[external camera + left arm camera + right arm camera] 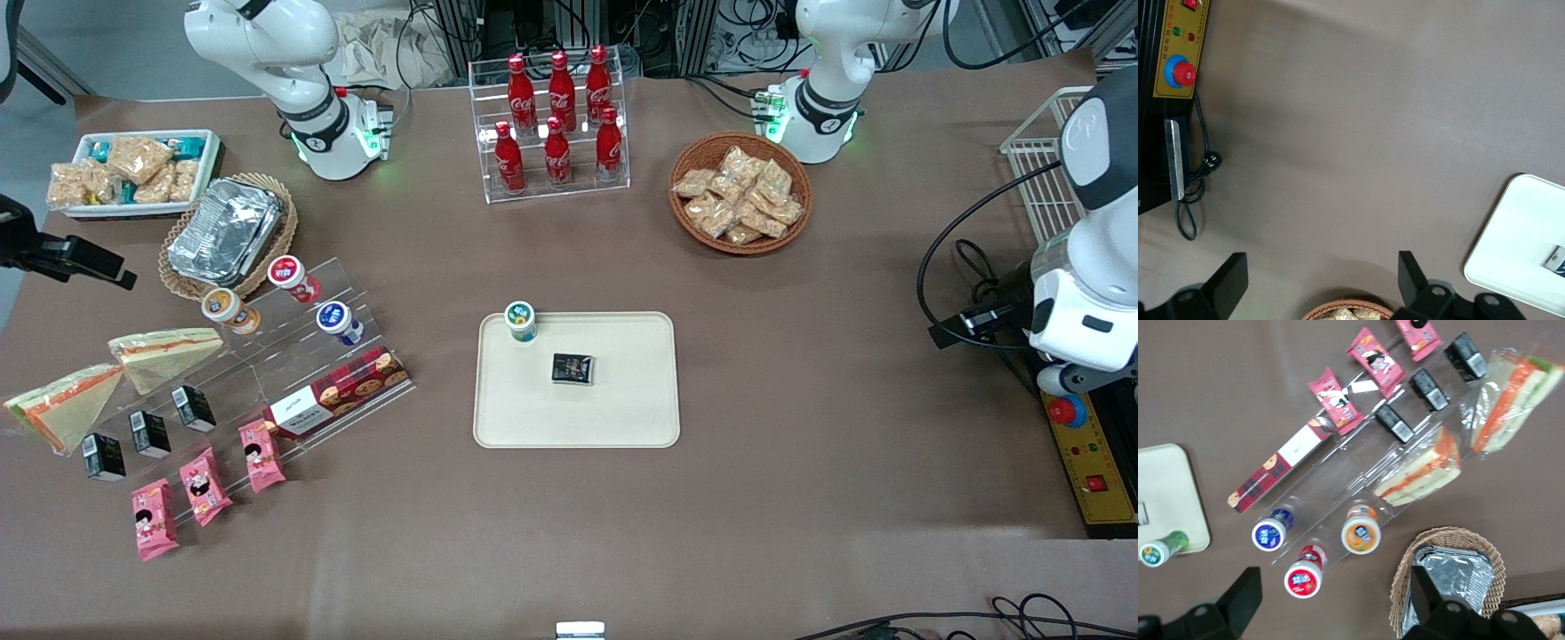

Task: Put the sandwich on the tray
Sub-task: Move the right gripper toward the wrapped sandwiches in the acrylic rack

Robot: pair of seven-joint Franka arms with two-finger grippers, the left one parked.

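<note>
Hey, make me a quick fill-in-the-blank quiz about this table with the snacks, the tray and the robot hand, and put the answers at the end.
1. The tray holds a green-capped cup and a small packet whose colour is ___.
2. The sandwich, not yet on the tray, has filling layers of orange and ___.
3. The hand hovers empty above the three capped bottles, its fingers ___.
4. The number of red cola bottles in the clear stand is ___.

Missing words: black; green; open; six.
</note>
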